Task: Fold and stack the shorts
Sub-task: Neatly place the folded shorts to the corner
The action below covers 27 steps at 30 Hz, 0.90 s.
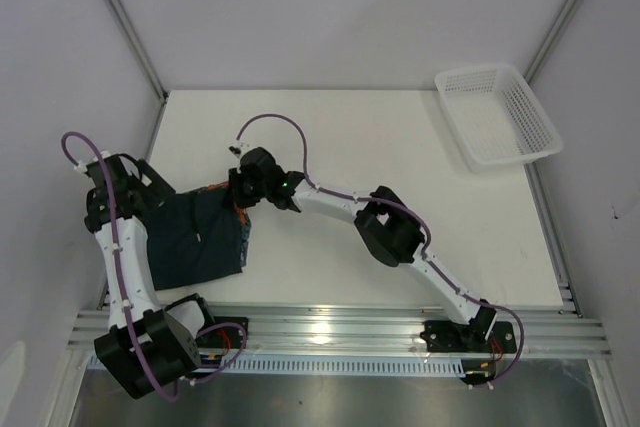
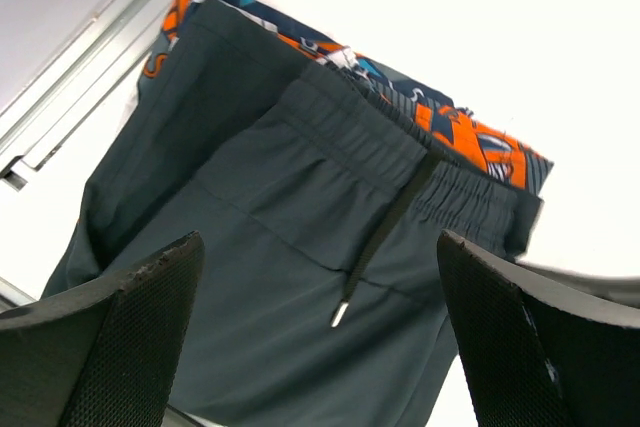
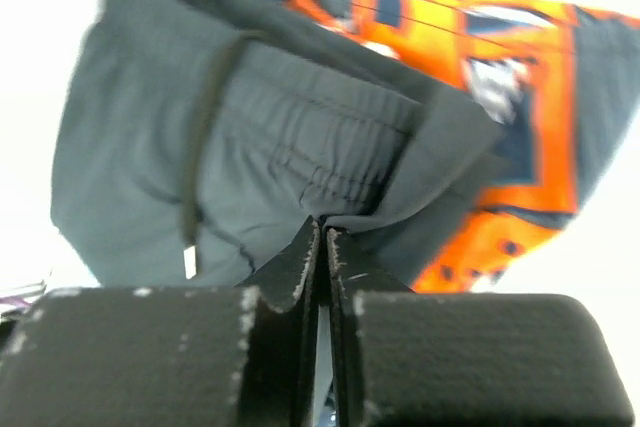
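Note:
The plain dark shorts (image 1: 195, 237) lie folded at the table's left, on top of the printed orange and navy shorts (image 1: 239, 210), which peek out along the right edge. My right gripper (image 1: 238, 192) reaches across to that edge. In the right wrist view it (image 3: 322, 227) is shut on a raised fold of the dark shorts (image 3: 300, 137) at the waistband, with the printed shorts (image 3: 470, 37) behind. My left gripper (image 2: 318, 247) hangs open over the dark shorts (image 2: 280, 247), its fingers either side of the drawstring (image 2: 385, 237). The printed shorts (image 2: 470, 137) show past the waistband.
A white mesh basket (image 1: 497, 115) stands at the table's back right corner. A metal rail (image 1: 350, 332) runs along the near edge. The white table (image 1: 400, 147) is walled in on the left, back and right.

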Each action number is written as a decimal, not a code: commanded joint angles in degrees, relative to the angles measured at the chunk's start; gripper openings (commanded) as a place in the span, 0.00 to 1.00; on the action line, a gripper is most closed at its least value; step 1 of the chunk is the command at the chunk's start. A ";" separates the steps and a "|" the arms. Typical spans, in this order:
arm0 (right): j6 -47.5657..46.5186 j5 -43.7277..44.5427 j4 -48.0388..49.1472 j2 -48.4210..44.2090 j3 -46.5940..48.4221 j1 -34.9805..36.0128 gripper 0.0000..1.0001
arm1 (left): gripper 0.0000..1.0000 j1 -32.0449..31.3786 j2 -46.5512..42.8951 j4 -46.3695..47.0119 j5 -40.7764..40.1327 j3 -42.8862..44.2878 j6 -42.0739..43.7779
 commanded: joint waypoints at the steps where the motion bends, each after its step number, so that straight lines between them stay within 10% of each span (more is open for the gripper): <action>1: 3.14 -2.02 2.71 1.93 -0.41 -2.12 0.07 | 0.99 -0.48 -1.20 1.86 2.06 -0.08 1.40; 5: 2.88 -1.58 1.48 2.11 -0.58 -2.12 0.42 | 0.99 -0.66 -0.41 2.12 3.81 -0.17 1.57; 12: -0.19 0.62 -2.90 -2.81 1.43 -2.74 0.70 | 0.99 -1.80 -0.67 2.30 4.35 -0.17 1.84; 27: -6.00 5.80 -3.89 -33.11 -27.27 -8.97 0.99 | 0.99 -19.10 -0.76 3.70 3.47 3.79 -6.24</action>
